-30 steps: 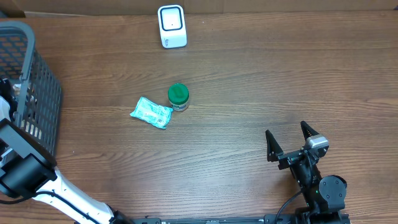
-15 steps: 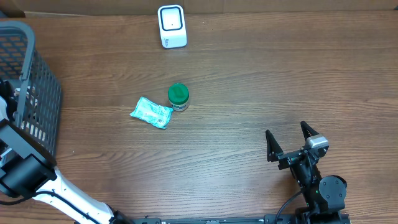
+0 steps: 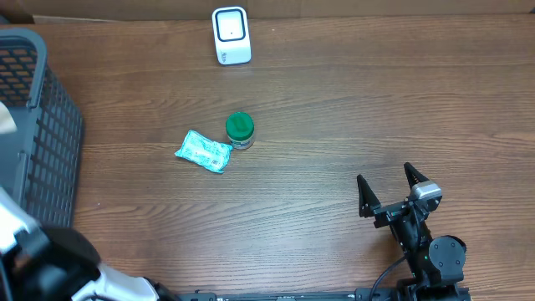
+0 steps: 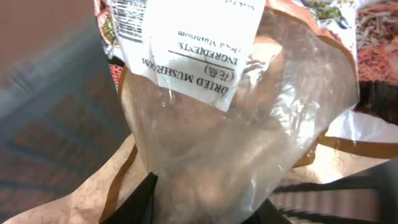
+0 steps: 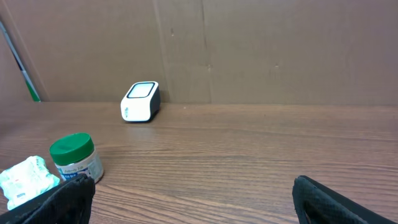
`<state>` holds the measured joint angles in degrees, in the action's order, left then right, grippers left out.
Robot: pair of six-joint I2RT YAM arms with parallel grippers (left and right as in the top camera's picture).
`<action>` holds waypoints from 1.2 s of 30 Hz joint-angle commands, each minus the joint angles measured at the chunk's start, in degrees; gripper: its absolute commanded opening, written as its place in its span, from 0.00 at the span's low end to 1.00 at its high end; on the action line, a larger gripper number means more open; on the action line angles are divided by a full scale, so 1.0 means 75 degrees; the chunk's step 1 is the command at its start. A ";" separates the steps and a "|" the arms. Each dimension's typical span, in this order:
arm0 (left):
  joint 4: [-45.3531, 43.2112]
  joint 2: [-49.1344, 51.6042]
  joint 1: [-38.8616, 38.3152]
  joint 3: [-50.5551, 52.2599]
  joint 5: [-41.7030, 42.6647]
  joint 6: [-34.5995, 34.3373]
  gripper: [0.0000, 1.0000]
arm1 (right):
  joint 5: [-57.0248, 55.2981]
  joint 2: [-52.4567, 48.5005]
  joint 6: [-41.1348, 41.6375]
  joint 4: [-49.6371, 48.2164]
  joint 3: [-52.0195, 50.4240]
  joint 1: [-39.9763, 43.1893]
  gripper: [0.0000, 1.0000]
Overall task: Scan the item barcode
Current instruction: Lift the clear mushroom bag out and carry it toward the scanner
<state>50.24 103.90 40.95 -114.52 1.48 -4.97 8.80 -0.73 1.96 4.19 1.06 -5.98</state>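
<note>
Apparently clamped: left gripper [image 4: 211,208] shows dark fingers [image 4: 140,202] on either side of the lower end of a clear dried mushroom bag [image 4: 236,124]. Its label reads upside down in the wrist view, and the contact itself is partly hidden. Overhead, the left arm [image 3: 50,267] is a blur beside the grey basket [image 3: 50,134]. Right gripper [image 3: 384,174] has its jaws wide apart, holding nothing, over the wooden table [image 3: 334,109]. White scanner [image 3: 231,35] at the far edge. Green-lidded jar [image 3: 240,130] just beside a teal packet [image 3: 203,151], mid-table.

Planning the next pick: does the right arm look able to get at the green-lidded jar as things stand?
Probably yes: on the right arm the jaws stand open and empty, and only bare table lies between them and the green-lidded jar.
</note>
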 commanded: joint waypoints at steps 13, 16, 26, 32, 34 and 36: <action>0.1880 -0.2699 -0.3133 -0.0621 0.2911 -0.1425 0.07 | 0.0032 0.0076 0.0055 -0.0029 -0.0082 0.0035 1.00; 0.2084 -0.2465 -0.4535 -0.0449 0.2608 -0.1460 0.06 | 0.0035 0.0076 0.0058 -0.0029 -0.0082 0.0035 1.00; 0.2060 -0.0382 -0.8163 -0.0233 0.0697 -0.1891 0.13 | 0.0032 0.0076 0.0058 -0.0029 -0.0082 0.0035 1.00; 0.1929 0.1364 -0.9092 -0.0233 0.0959 -0.2632 0.12 | 0.0035 0.0076 0.0058 -0.0029 -0.0082 0.0035 1.00; 0.1897 0.1778 -0.9270 -0.0233 0.1037 -0.2661 0.12 | 0.0035 0.0076 0.0058 -0.0029 -0.0082 0.0035 1.00; 0.1900 0.2148 -0.9401 -0.0233 0.1040 -0.2661 0.12 | 0.0035 0.0076 0.0058 -0.0029 -0.0082 0.0035 1.00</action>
<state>64.69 116.25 -28.01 -116.49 8.95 -22.65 8.78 -0.73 1.96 4.16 1.06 -6.00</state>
